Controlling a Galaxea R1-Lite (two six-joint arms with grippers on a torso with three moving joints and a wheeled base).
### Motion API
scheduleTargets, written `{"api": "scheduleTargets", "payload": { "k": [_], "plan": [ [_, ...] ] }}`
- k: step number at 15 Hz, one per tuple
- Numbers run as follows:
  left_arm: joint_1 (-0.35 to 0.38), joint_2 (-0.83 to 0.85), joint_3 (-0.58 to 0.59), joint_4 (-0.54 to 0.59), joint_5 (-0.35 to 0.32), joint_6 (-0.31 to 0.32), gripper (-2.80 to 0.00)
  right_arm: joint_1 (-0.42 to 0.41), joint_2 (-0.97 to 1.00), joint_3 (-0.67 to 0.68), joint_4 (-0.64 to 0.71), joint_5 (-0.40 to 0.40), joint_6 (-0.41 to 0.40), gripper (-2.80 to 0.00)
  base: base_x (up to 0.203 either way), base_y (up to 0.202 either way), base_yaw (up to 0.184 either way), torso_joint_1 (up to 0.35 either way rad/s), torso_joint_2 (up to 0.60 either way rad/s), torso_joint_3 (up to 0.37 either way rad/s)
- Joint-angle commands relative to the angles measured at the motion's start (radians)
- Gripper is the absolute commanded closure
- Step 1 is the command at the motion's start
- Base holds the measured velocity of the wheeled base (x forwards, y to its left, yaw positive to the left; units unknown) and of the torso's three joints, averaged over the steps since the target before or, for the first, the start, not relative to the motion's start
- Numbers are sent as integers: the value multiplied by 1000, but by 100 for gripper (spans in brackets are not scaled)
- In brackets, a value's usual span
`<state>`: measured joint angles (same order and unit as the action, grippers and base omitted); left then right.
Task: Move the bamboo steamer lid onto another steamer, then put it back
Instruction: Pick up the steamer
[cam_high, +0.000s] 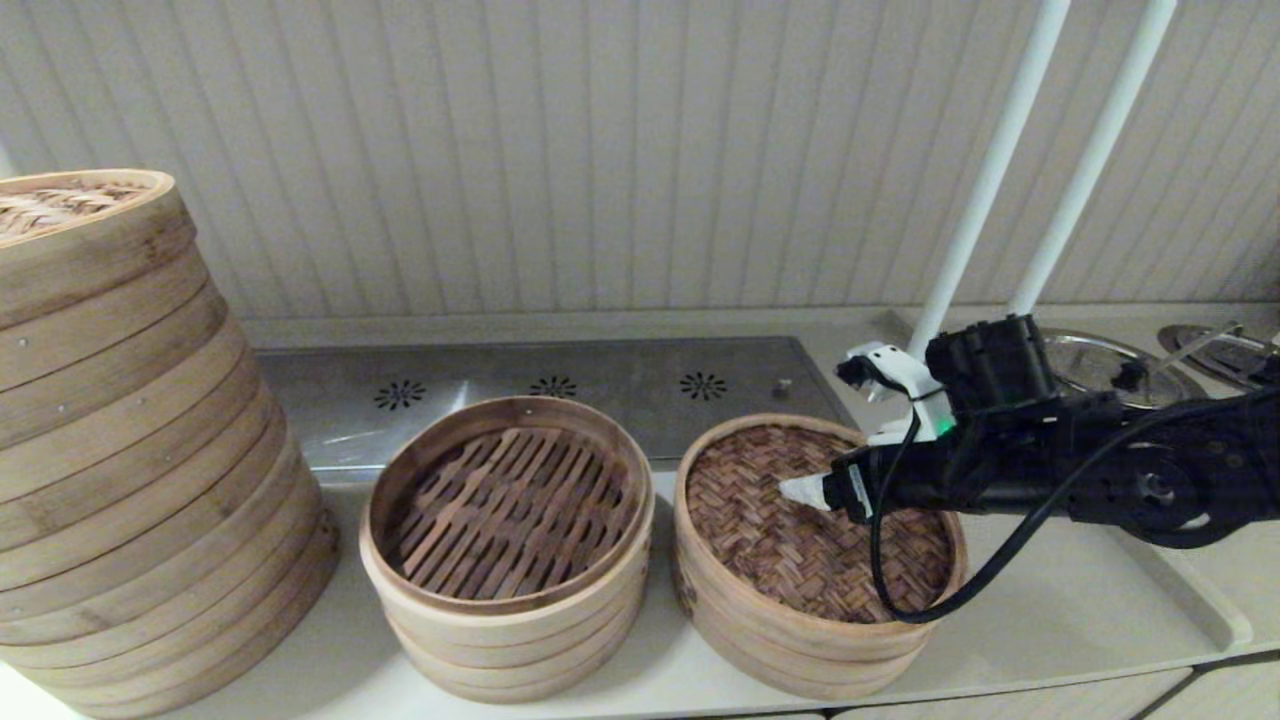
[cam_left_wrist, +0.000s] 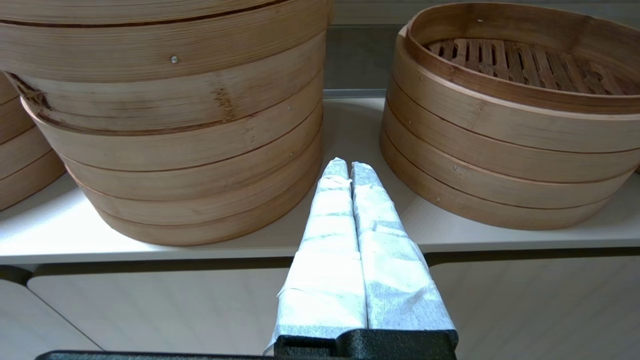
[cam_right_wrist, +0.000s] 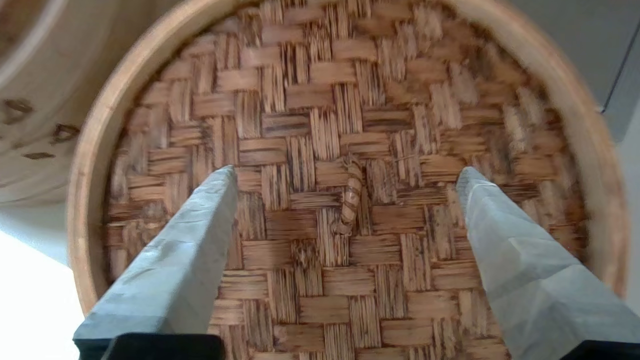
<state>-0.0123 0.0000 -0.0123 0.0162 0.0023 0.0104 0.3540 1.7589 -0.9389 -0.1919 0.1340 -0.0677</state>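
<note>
The bamboo steamer lid (cam_high: 800, 545), reddish-brown woven top in a pale hoop, lies on the right-hand steamer stack (cam_high: 800, 655), whose floor is hidden under it. My right gripper (cam_high: 805, 490) hovers over the lid's middle, open. In the right wrist view its fingers straddle the small woven handle loop (cam_right_wrist: 350, 200) of the lid (cam_right_wrist: 320, 115) without touching it. An open steamer (cam_high: 640, 565) with a brown slatted floor stands just left of the lidded one, and also shows in the left wrist view (cam_left_wrist: 500, 130). My left gripper (cam_left_wrist: 348, 167) is parked, shut, before the counter's front edge.
A very tall, wide steamer stack (cam_high: 130, 450) with a pale woven lid fills the left (cam_left_wrist: 175, 125). A steel vented panel (cam_high: 600, 385) runs along the back. Two white poles (cam_high: 985, 180) and metal lids (cam_high: 1100, 365) stand at the back right.
</note>
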Motion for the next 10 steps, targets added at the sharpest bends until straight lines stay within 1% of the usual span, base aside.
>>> {"api": "scheduleTargets", "payload": {
  "k": [1,5,10],
  "plan": [
    [0,2,0,1,1,0,0,0,39,2,-3,2,0,-280,0,0,0,0,0,0],
    [0,2,0,1,1,0,0,-1,55,-1,-3,20,1,-280,0,0,0,0,0,0],
    [0,2,0,1,1,0,0,-1,58,-3,-3,22,2,-280,0,0,0,0,0,0]
  ]
}}
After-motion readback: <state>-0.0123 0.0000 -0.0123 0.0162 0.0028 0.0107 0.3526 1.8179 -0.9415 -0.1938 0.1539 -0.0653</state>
